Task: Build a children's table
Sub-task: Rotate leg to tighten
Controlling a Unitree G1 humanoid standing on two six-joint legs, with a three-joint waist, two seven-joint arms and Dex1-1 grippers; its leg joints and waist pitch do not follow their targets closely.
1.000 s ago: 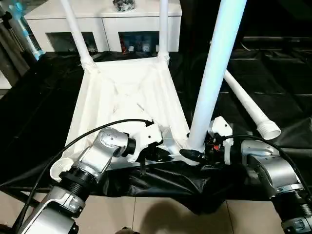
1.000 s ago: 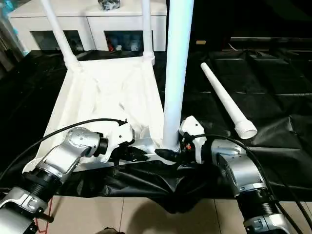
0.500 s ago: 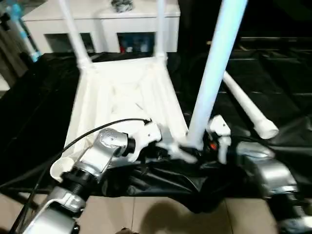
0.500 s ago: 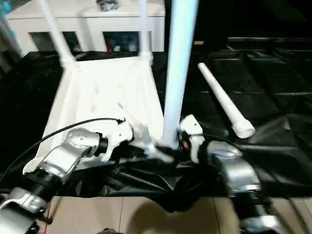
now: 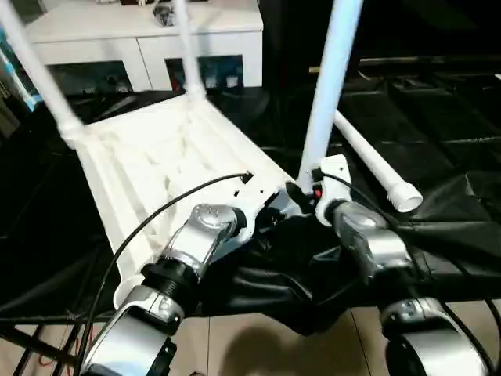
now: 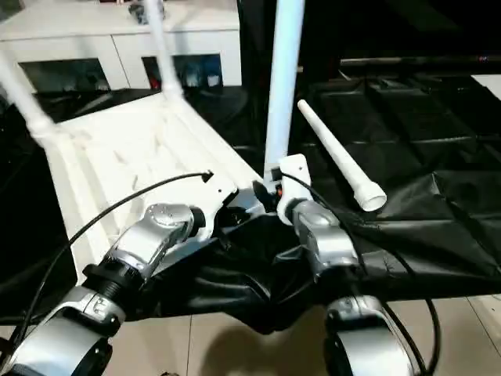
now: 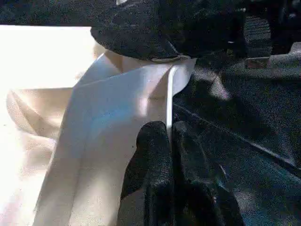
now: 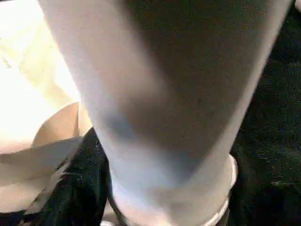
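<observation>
Upside down, tabletop (image 5: pixel 149 164) lies on black sheeting (image 5: pixel 438 117), two far legs socketed. Left gripper (image 7: pixel 170 141), at its near right corner, pinches the thin rim, fingers tight together. Right gripper (image 5: pixel 301 192) clasps the upright leg (image 5: pixel 325 86) just above that corner socket. Loose leg (image 5: pixel 376 168) lies right.

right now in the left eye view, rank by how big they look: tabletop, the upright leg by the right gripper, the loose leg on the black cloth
1. tabletop, by far the largest.
2. upright leg, thick and long, though it stands nearer the camera and runs out of the picture.
3. loose leg, thinnest and shortest; it lies farther back, so its true size may match the upright one.
</observation>
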